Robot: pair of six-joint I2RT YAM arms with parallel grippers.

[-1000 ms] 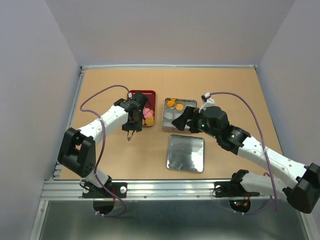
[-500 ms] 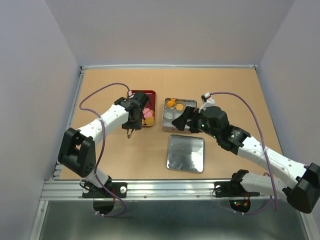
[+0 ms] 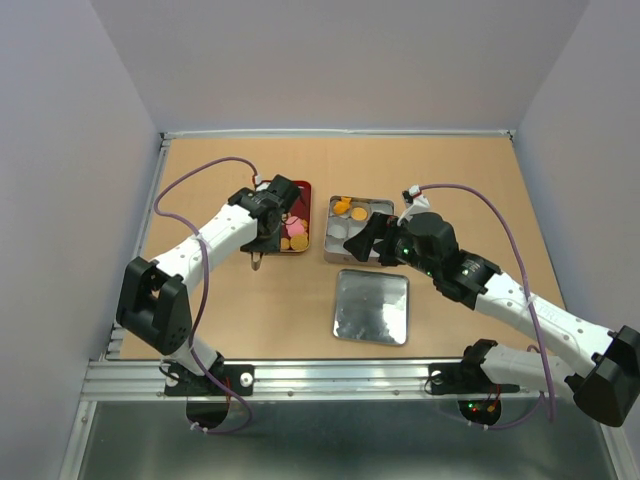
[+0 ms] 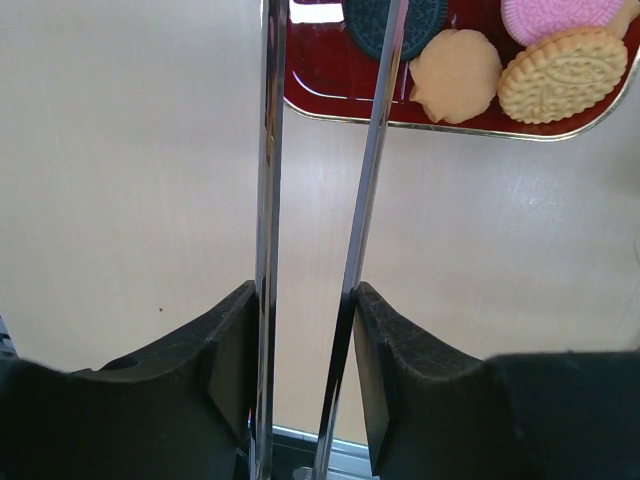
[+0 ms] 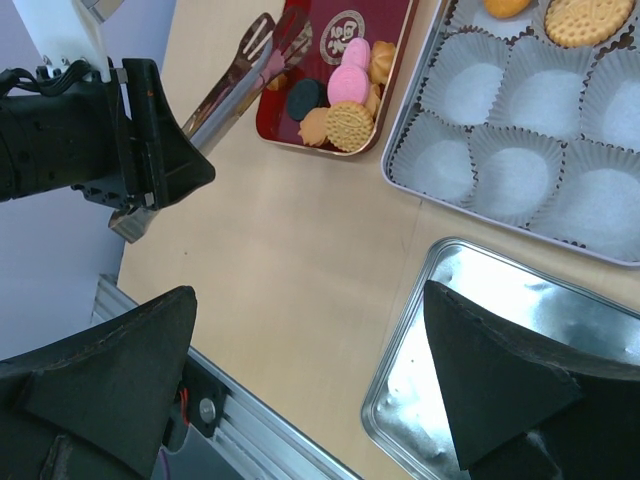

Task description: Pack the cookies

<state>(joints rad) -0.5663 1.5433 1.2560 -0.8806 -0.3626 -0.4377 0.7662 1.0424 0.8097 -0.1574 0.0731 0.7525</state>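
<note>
The cookies [image 3: 297,234] lie in a small red tray [image 3: 299,191]: dark [image 4: 420,18], orange [image 4: 455,75], yellow [image 4: 563,75] and pink [image 4: 560,12] ones. My left gripper [image 3: 267,228] [image 4: 306,300] is shut on metal tongs [image 4: 268,150], whose two blades stand slightly apart and reach over the tray's near edge [image 4: 330,90] to the dark cookie. The right wrist view shows those tongs [image 5: 245,72] above the cookies [image 5: 340,100]. My right gripper [image 3: 370,238] [image 5: 310,300] hangs open and empty between tin and lid.
A square tin [image 3: 328,232] [image 5: 400,180] lined with white paper cups holds two orange cookies [image 3: 350,209] at its far side. Its shiny lid [image 3: 371,306] [image 5: 500,370] lies on the table nearer the arms. The metal rail [image 5: 250,430] runs along the table's near edge.
My left gripper has carried the tongs a little farther from the arms' bases, so their tips reach over the red tray. The right arm has not moved.
</note>
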